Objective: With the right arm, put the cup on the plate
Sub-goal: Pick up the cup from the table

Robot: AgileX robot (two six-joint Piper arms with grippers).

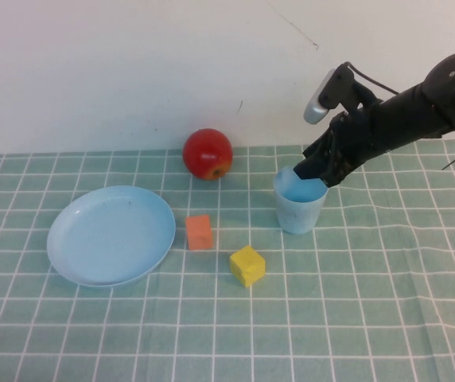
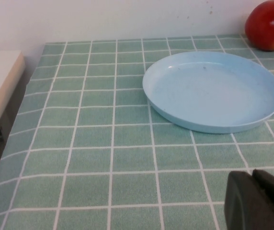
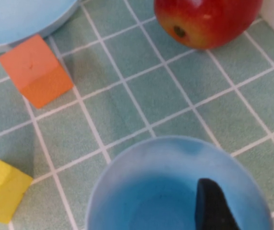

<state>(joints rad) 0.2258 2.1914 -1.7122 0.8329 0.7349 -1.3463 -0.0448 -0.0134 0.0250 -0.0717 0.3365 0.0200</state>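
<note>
1. Where the green checked tablecloth (image 1: 371, 318) runs right of centre, the cup (image 1: 300, 204) stands upright, mouth up, well apart from the plate (image 1: 110, 235) on the left side of the table.
2. The right gripper (image 1: 320, 171) sits at the cup's far right rim. In the right wrist view one black finger (image 3: 212, 207) reaches down inside the cup (image 3: 170, 191), and the other shows only as a dark sliver at the picture's edge, outside the wall; the jaws thus stand apart, straddling the rim (whether they press on the wall cannot be told).
3. The right arm (image 1: 418, 99) comes in from the upper right, with a silver-grey part (image 1: 323, 97) on top near the wrist.
4. An orange block (image 1: 200, 231) lies between cup and plate, just beside the plate's right edge; a yellow block (image 1: 247, 265) lies nearer the robot, below and left of the cup.
5. A red apple (image 1: 208, 153) rests near the wall behind the blocks.
6. The left gripper (image 2: 256, 200) shows only in its own wrist view, as a dark shape low over the cloth on the near side of the plate (image 2: 213, 91), holding nothing; its jaws are closed.
</note>
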